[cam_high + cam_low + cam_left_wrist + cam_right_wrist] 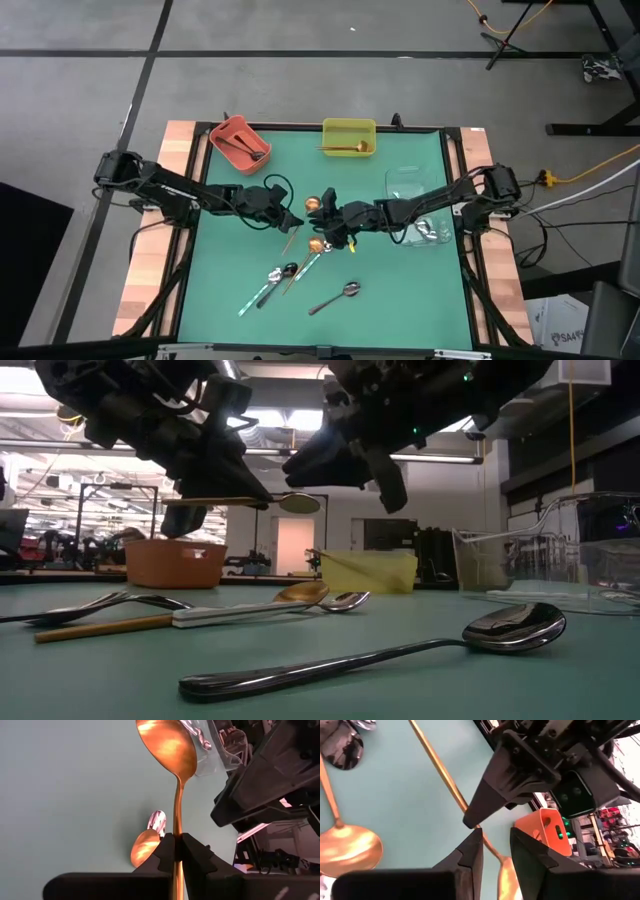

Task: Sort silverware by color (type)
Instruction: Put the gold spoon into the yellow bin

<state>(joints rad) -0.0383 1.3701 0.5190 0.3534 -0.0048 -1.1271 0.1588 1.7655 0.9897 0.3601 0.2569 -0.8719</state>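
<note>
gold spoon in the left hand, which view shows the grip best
The left wrist view: the left hand is shut on the gold spoon at its handle, bowl pointing away. The low view shows it held level above the table; the high view shows a small bowl and some of the handle; the right wrist view shows part of it.

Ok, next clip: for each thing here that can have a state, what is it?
left claw: shut on gold spoon, raised off the mat
gold spoon: held by its handle, in the air
right claw: open, beside the gold spoon's handle
orange bin: holds dark spoons
yellow bin: holds one gold spoon
clear bin: holds shiny silver spoons
dark spoon: lying flat on the mat
</note>
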